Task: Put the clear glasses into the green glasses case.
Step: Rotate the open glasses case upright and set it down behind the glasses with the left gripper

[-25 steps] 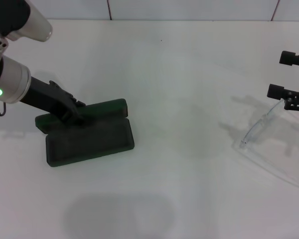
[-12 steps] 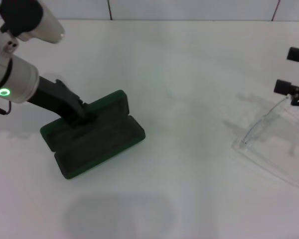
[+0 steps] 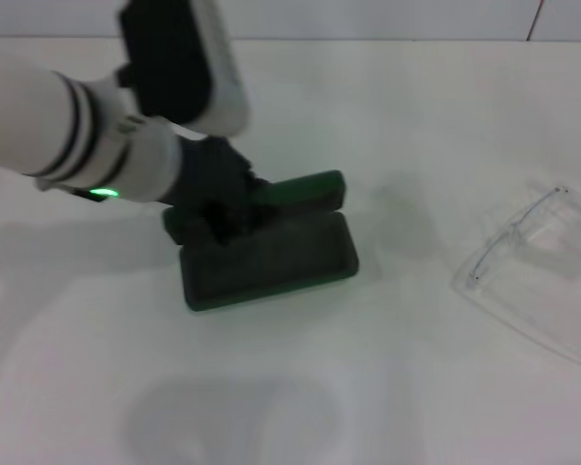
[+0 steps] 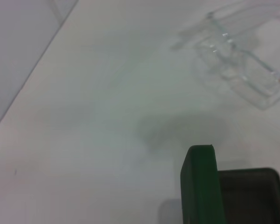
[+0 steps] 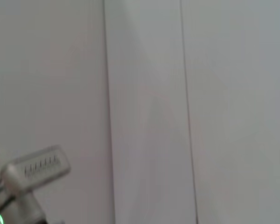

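Note:
The green glasses case [image 3: 271,260] lies open a little left of the table's middle, with its dark lining up and its lid [image 3: 307,190] behind. My left gripper [image 3: 223,215] is shut on the case's back left part, where lid and tray meet. The clear glasses [image 3: 528,276] rest on the table at the right, apart from the case. In the left wrist view the case's green wall [image 4: 199,186] stands close by, with the clear glasses [image 4: 242,60] farther off. My right gripper is out of view.
The white table [image 3: 387,387] runs back to a tiled wall [image 3: 368,17]. In the right wrist view only that wall [image 5: 149,93] and part of my left arm [image 5: 30,175] show.
My left arm has swung to the right and dragged the case with it toward the table's middle. The right gripper has drawn back out of the head view. The glasses have not moved.

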You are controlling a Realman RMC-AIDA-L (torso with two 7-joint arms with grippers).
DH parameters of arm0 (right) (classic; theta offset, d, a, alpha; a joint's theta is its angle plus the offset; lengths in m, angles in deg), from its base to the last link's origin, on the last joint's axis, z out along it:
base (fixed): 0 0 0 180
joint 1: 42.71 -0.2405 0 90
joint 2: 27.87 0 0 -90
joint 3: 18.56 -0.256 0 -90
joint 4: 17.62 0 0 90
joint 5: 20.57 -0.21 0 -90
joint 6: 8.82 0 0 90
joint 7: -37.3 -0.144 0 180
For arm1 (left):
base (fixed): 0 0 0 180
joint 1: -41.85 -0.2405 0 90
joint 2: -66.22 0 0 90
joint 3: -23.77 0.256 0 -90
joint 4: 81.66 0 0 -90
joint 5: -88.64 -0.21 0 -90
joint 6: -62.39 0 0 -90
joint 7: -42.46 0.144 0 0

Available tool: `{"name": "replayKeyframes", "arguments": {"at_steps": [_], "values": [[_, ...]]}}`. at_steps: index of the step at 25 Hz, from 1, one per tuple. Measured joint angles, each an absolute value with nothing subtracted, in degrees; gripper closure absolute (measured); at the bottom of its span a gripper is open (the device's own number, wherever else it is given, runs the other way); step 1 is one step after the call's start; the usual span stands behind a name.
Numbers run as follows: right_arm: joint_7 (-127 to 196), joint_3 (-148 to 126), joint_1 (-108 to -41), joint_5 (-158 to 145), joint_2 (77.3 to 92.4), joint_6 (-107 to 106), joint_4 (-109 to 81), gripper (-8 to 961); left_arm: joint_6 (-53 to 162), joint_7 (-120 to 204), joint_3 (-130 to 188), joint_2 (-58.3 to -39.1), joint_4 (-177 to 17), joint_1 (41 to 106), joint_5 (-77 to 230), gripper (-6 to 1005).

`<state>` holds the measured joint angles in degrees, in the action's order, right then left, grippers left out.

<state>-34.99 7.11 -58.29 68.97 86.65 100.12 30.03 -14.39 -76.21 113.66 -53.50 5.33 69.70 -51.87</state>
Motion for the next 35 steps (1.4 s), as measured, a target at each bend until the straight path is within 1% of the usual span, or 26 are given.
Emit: {"name": "replayKeyframes", "arguments": {"at_steps": [5,10,14,20,35], "values": [[-34.95,0.95,-56.39,69.22,86.27,105.72,28.51,93,-7.3,-76.72,122.4,-53.65,4.37,70.37,-54.58,794],[-34.97,0.14,-54.27,69.24,86.21,107.32,28.38,93,-2.12,-77.98,127.03,-53.72,3.46,70.9,-55.96,794],[-34.92,0.0,-53.01,69.15,86.21,107.43,28.38,94,-0.08,-77.98,129.17,-53.75,1.25,73.51,-56.02,794],[-34.92,-0.09,-52.76,69.42,86.21,107.46,28.36,94,2.73,-77.95,131.33,-53.89,-2.29,77.09,-55.66,794],[-34.34,-1.12,-52.65,69.6,86.21,108.11,28.26,94,6.37,-77.33,132.84,-53.93,-4.74,78.68,-55.27,795]]}}
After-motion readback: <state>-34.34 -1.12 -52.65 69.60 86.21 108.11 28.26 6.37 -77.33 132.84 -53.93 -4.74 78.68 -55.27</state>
